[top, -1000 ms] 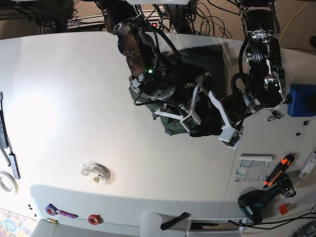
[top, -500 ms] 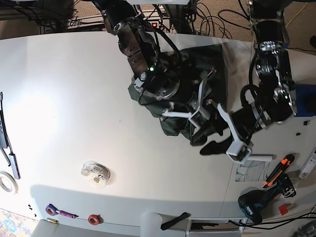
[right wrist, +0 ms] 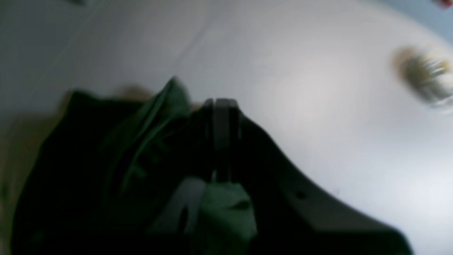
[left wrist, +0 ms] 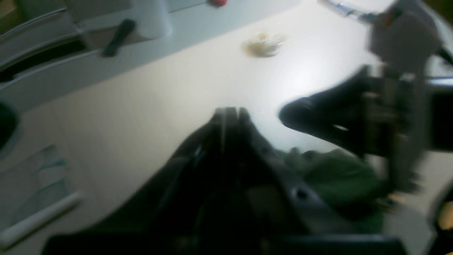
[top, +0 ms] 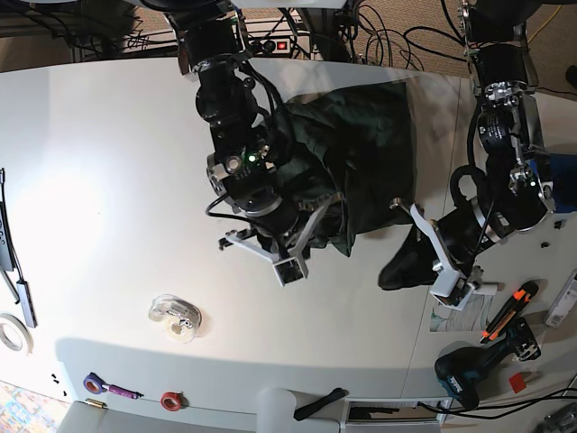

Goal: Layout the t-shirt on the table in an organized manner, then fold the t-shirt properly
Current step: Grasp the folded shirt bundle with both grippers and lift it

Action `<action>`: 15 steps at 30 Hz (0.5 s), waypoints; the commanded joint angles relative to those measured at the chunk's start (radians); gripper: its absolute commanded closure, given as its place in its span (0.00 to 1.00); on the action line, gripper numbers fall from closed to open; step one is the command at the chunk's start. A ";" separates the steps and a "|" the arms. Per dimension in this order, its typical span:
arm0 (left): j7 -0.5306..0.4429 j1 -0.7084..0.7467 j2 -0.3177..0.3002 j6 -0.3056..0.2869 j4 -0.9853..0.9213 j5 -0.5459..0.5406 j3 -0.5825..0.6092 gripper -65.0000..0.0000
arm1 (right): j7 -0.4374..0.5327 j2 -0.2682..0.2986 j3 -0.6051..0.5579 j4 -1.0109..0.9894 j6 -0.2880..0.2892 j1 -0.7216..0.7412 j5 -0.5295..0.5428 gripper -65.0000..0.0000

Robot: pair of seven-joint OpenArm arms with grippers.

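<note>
The dark green t-shirt (top: 361,135) lies crumpled on the white table (top: 117,162), right of centre at the back. My right gripper (top: 290,269) hangs over the shirt's front-left edge. In the right wrist view this gripper (right wrist: 219,104) is shut, and green t-shirt (right wrist: 226,212) fabric lies below and beside its fingers. My left gripper (top: 386,273) is off the shirt's front-right corner, above bare table. Its black fingers (left wrist: 240,117) are pressed together with nothing between them. In that blurred view, t-shirt (left wrist: 336,177) cloth lies beyond the right gripper (left wrist: 286,115).
A clear tape roll (top: 176,317) sits front left of the shirt. A drill (top: 469,374), an orange cutter (top: 509,311), a paper sheet (top: 460,311) and a blue box (top: 552,183) are on the right panel. Small red and purple items (top: 169,400) lie at the front edge.
The grippers were close together over the shirt's front edge. The right one has swung left and forward, empty. The left one has pulled away to the front right.
</note>
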 commanded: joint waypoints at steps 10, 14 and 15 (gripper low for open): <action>-0.130 -0.019 -0.008 0.116 0.010 0.207 -0.005 1.00 | 0.045 -0.014 -0.107 -0.213 -0.006 0.029 0.008 1.00; -0.130 -0.019 -0.008 0.117 0.010 0.207 -0.005 1.00 | 0.048 -0.014 -0.241 -0.219 -0.005 0.031 0.008 1.00; -0.130 -0.019 -0.008 0.117 0.010 0.206 -0.005 1.00 | 0.048 -0.014 -0.280 -0.219 -0.004 0.032 0.008 1.00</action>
